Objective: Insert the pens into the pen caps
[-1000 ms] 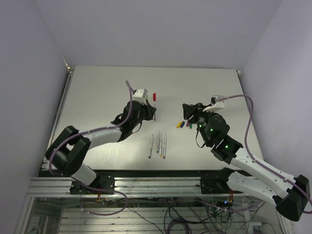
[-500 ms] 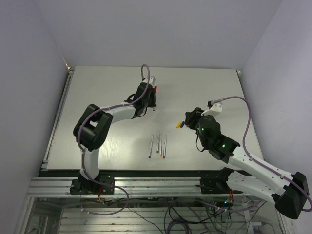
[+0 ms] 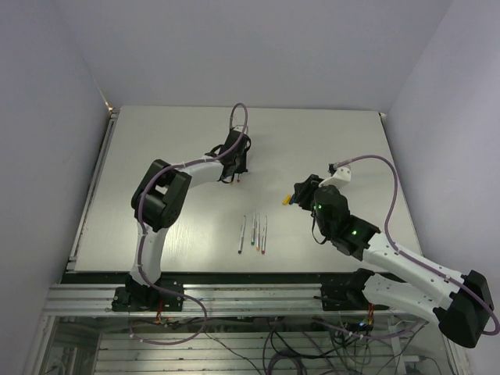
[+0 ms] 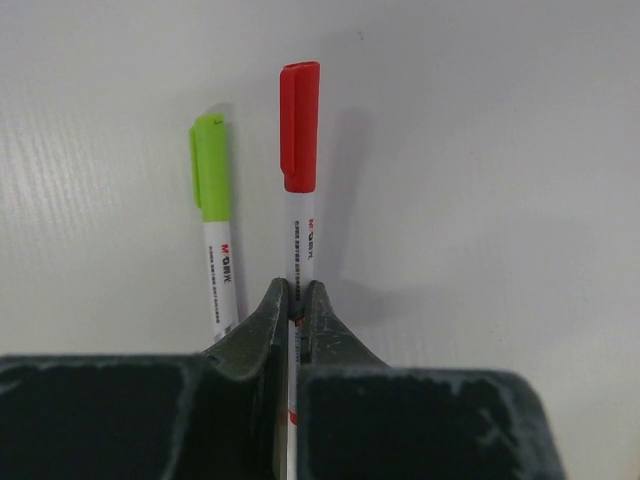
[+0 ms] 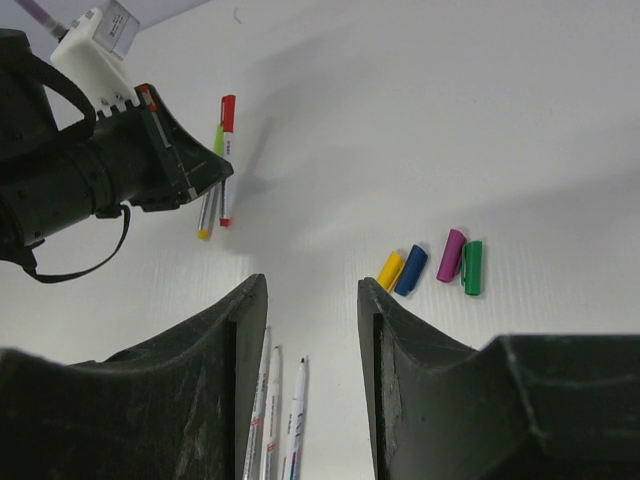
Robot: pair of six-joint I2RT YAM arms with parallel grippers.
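Left claw (image 4: 297, 303) clenched on a slim, smooth red-capped pen (image 4: 299, 150); right claw (image 5: 310, 295) released, empty, near four stubby plastic caps (image 5: 411, 270).

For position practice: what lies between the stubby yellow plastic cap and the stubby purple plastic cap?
A stubby blue plastic cap lies between the yellow cap and the purple cap; the right wrist view shows it.

Green-capped pen (image 4: 213, 200) hard beside left gripper (image 4: 296, 296), perhaps touching, bare table (image 4: 500, 200) on the other side
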